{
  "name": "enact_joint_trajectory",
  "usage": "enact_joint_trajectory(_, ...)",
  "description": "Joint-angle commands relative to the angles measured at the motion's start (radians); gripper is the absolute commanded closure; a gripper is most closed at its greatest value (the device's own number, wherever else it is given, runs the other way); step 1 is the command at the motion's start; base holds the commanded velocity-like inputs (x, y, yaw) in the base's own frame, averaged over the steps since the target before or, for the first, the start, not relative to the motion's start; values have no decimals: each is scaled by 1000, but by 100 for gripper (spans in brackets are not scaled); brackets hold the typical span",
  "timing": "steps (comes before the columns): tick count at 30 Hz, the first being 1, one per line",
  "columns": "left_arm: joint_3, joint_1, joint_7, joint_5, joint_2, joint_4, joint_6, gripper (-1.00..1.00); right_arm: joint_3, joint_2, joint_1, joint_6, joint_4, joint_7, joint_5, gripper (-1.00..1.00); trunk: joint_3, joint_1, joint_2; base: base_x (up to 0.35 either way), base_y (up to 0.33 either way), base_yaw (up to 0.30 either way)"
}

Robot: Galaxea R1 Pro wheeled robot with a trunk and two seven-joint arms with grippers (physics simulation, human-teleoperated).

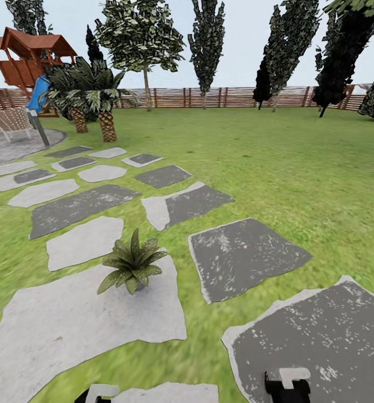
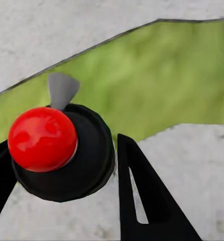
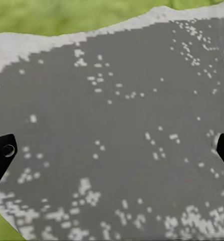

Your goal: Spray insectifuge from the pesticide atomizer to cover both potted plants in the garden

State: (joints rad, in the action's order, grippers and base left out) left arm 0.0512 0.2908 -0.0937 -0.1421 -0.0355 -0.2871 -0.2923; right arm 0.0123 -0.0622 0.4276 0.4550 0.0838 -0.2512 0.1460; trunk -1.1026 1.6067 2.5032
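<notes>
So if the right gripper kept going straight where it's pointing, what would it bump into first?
Probably the dark grey stepping stone. The right gripper is open and points straight at it with nothing between, though how far off is unclear.

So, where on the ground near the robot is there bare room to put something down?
The big pale stone is bare in front of the potted plant, toward the robot. The two dark stones on the right are bare too, with open lawn beyond. Only around the plant's leaves is it crowded.
</notes>
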Motion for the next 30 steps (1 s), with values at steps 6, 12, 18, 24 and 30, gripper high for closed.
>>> enact_joint_trajectory(6, 4, -13, -3, -10, 8, 1, -5, 100, 92, 9, -12, 34, -2, 0, 13, -100, -1, 0, 0, 222, -236, 0)
enact_joint_trajectory(12, 4, -14, -3, -10, 9, 2, -5, 100, 92, 14, -12, 34, -2, -2, 13, -100, -1, 0, 0, 269, -231, 0)
enact_joint_trajectory(18, 4, -14, -3, -10, 10, 2, -5, 100, 92, 15, -12, 34, -2, -2, 13, -100, -1, 0, 0, 268, -231, 0)
enact_joint_trajectory(24, 4, -14, -3, -10, 11, 3, -5, 100, 92, 15, -12, 34, -2, -3, 13, -100, -1, 0, 0, 243, -242, 0)
enact_joint_trajectory(30, 4, -15, -3, -8, 10, 3, -5, 100, 92, 15, -12, 34, -2, -3, 13, -100, -1, 0, 0, 205, -269, 0)
